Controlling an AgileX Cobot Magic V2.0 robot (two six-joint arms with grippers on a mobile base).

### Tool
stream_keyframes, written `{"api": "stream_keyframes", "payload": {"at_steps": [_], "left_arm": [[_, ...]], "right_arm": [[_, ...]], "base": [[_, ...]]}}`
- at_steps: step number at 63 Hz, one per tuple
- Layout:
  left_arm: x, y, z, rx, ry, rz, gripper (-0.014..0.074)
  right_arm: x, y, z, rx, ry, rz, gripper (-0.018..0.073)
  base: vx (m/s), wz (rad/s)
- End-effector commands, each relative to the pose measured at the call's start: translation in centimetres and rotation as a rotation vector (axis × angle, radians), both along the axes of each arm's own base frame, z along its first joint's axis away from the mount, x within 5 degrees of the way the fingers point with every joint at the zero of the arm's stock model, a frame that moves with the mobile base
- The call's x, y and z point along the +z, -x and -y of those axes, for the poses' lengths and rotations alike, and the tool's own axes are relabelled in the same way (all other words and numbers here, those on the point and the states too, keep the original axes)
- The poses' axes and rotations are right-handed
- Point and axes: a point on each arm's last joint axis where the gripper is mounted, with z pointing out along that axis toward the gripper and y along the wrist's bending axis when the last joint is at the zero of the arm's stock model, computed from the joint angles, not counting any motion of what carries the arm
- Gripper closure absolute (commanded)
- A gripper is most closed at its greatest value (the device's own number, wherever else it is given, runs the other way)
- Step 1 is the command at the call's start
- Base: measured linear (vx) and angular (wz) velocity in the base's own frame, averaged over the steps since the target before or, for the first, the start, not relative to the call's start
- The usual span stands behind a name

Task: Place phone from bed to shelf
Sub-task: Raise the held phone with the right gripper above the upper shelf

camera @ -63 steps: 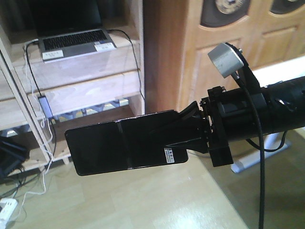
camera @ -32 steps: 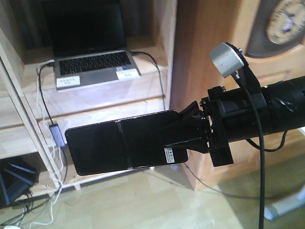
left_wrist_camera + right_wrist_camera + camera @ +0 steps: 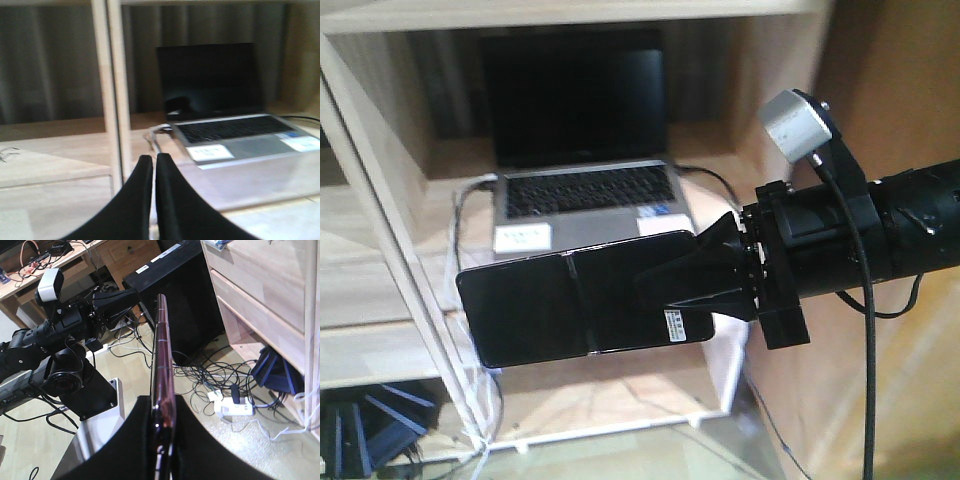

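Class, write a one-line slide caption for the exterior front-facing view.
Right gripper holds the black phone out in front of a wooden shelf holding an open laptop.

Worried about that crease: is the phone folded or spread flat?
Spread flat: the phone reads as one long slab, crease across its middle, clamped at one end by the right gripper.

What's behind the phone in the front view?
An open grey laptop in a compartment of the shelf. The phone covers the laptop's front edge and the board beneath it.
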Motion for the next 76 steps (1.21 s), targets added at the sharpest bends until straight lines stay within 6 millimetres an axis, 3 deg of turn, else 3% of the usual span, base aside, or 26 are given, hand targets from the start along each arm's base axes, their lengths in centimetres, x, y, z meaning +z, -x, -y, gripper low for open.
{"api": "stream_keyframes", "payload": {"at_steps": [1,76], "left_arm": [[1.52,0.22,0.0,-0.004,0.023,0.1,0.0595],[1.52,0.22,0.0,-0.004,0.023,0.1,0.0595]], "right_arm": [[2.32,1.11,-0.09,0.055,-0.114,0.011,0.0562],[2.32,1.11,-0.09,0.054,-0.114,0.011,0.0562]], "base": [[0.33,0.29],[0.17,0.09]]}}
